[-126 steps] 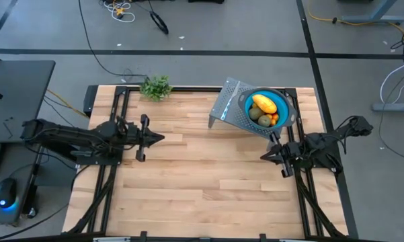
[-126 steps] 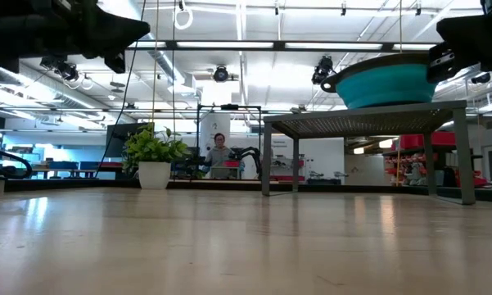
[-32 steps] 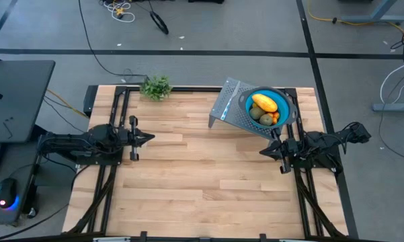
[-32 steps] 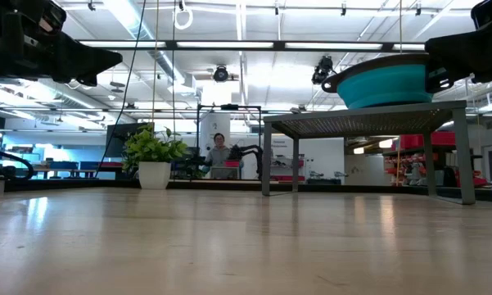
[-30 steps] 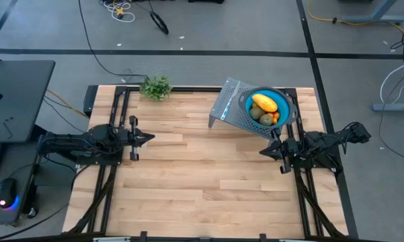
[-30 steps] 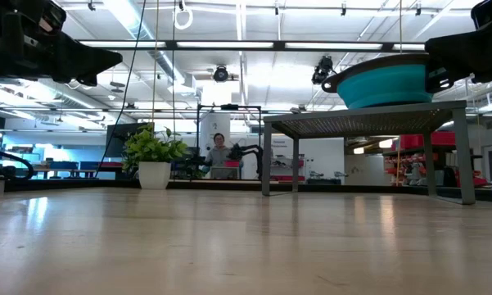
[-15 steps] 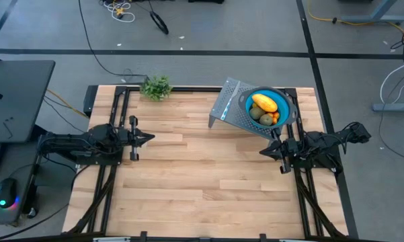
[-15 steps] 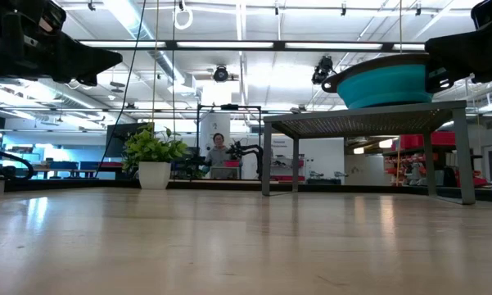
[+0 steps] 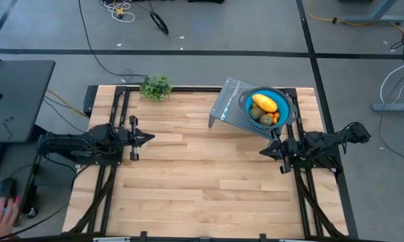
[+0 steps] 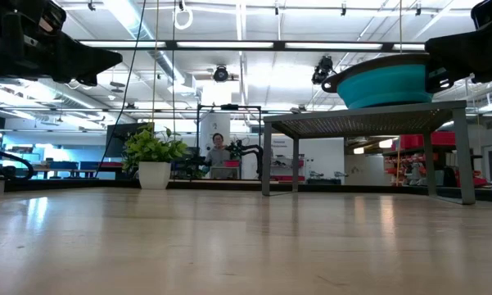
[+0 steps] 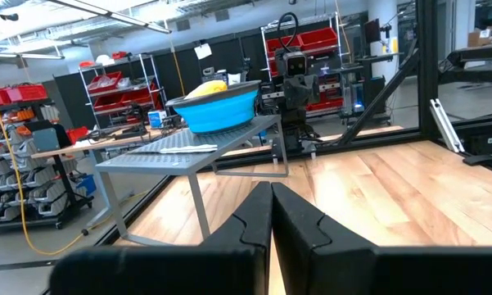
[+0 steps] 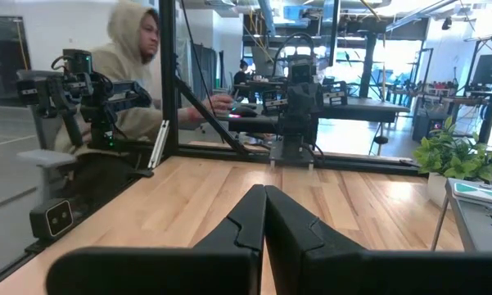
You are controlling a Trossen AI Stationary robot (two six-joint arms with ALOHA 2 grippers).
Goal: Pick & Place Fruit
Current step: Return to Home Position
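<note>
Nearest: bare wooden table (image 9: 208, 188), nothing on it at 6 o'clock. Mid-table, left gripper (image 9: 145, 138) at 9 o'clock, fingers pressed together, holding nothing. Right gripper (image 9: 263, 153) at 3 o'clock, likewise clenched and empty. Both hang off the boards, tips pointing inward.

Further back, at 1 o'clock: metal shelf (image 9: 227, 101) on legs, blue strainer bowl (image 9: 243, 103) on top of it. All the fruit (image 9: 264, 110) sits heaped in that bowl: yellow mango (image 9: 264, 103) on top, olive-brown ovals (image 9: 255, 113) under it, tiny orange-red pieces (image 9: 275, 119) at the rim side. Can't pick out a dark round one. A flat, white-and-teal strip (image 11: 184, 148) lies on the shelf beside the bowl.

Handling, my guess: mango smooth and fairly firm, heaviest here, best pinched across its narrow middle from above. Ovals small and light, take across the short axis. The tiny ones would roll and bruise, gentle squeeze only. Bowl wall and its handle crowd any side approach; the raised shelf means coming in high.

Far edge, 11 o'clock: potted plant (image 9: 155, 87), well apart from everything. Beyond the table: a person (image 12: 131, 78) in a hoodie at a desk, a hand (image 9: 0, 214) showing at the floor-side corner.
</note>
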